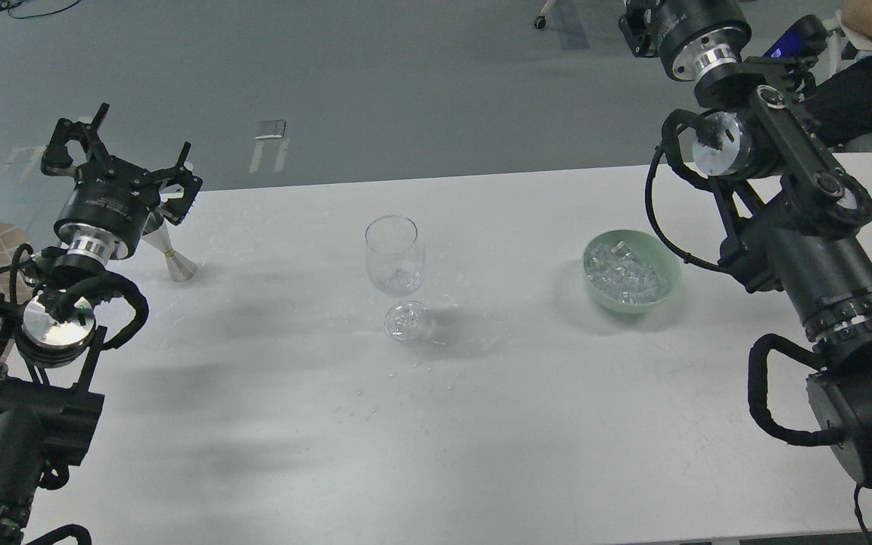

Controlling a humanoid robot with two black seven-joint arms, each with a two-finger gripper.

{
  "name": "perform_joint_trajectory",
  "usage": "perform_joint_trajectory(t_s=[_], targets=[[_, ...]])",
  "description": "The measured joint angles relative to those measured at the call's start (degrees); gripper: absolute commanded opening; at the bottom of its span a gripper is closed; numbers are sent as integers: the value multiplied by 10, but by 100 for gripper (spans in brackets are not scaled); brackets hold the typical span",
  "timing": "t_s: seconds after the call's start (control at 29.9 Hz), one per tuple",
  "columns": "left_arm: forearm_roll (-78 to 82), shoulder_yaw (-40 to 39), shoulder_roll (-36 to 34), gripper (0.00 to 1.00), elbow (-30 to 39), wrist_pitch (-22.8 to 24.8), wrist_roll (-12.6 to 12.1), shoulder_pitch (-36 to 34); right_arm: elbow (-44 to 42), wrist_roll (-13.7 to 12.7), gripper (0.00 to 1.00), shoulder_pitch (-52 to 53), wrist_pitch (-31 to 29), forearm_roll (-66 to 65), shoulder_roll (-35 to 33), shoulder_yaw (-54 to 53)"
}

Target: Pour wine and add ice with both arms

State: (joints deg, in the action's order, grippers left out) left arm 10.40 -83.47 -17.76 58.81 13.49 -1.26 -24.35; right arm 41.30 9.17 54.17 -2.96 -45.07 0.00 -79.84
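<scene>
L gripper [119, 155]: prongs spread wide, nothing between them, held above the table's far-left corner. Just behind/below it stands a small metal cone-shaped vessel [171, 257], wide base down on the table [436, 424]. It is partly hidden by the gripper body, so contents cannot be confirmed. Judgement: this is likely the pouring vessel for the wine step, and the L arm is held near it with the gripper roughly level.

R gripper [642, 26]: at the top edge of the view, cropped and dark. Fingers cannot be told apart, so its state cannot be determined. R arm [799, 227] runs from the lower-right corner up past the bowl, with the wrist raised well clear of the table.

Outward from the hands:
- Wine glass [395, 257]: clear, stemmed, upright, approx. table centre, between both arms. Appears empty. Central position gives either arm access w/o crossing.
- Bowl [632, 270]: pale green, R of the glass and well apart from it, near the R arm's forearm.
- Ice [625, 272]: heap of small clear cubes inside the bowl. None visible in the glass.

Status (judgement): neither pour nor ice transfer has been done. Layout assigns L side to pouring, R side to ice.

Caution: glass is top-heavy on a narrow stem, so a sideways contact could tip it. Ice cubes are small and glassy and will likely slip in a pronged grip.
</scene>
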Motion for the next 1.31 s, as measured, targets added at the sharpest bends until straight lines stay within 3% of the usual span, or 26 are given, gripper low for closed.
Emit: perform_joint_trajectory(t_s=[0.23, 0.54, 0.77, 1.0, 1.31], targets=[[1, 0, -10, 98, 2, -8, -1, 8, -5, 0, 100, -30, -2, 119, 0, 2], [8, 1, -22, 98, 5, -8, 1, 16, -5, 10, 100, -80, -12, 127, 0, 1], [94, 5, -11, 98, -7, -37, 1, -32, -23, 14, 100, -76, -13, 125, 0, 4], [99, 52, -5, 98, -89, -47, 1, -105, -117, 17, 100, 3, -14, 125, 0, 22], [99, 65, 26, 98, -173, -43, 2, -177, -126, 38, 100, 20, -32, 127, 0, 55]])
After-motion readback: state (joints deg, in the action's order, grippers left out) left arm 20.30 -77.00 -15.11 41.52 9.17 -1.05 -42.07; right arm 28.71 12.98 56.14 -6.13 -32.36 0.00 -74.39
